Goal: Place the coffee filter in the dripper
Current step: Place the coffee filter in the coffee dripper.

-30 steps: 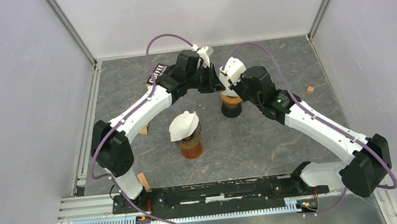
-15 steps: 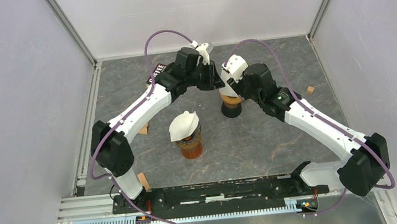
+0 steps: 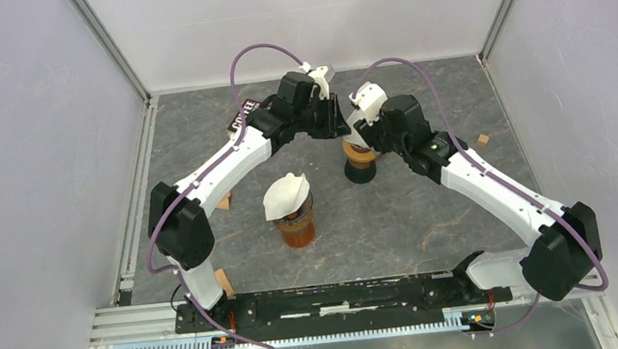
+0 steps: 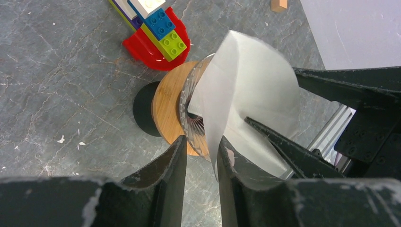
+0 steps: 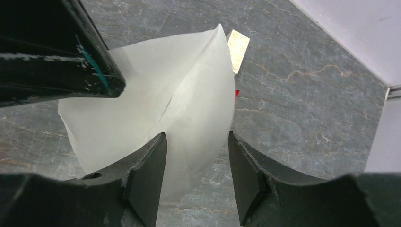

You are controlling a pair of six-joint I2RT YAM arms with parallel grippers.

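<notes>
a lab test cell: plain white walls (image 3: 28,169), aluminium rail (image 3: 130,319).

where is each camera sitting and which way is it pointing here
Top external: fixed high behind the arm bases, looking down on the grey marbled table; the left arm and right arm show whole.
Left wrist: on the left arm, looking down past the left gripper at the white paper coffee filter and the wooden-collared glass dripper.
Right wrist: on the right arm, facing that filter past the right gripper.
Shared: both wrist views show the filter.
</notes>
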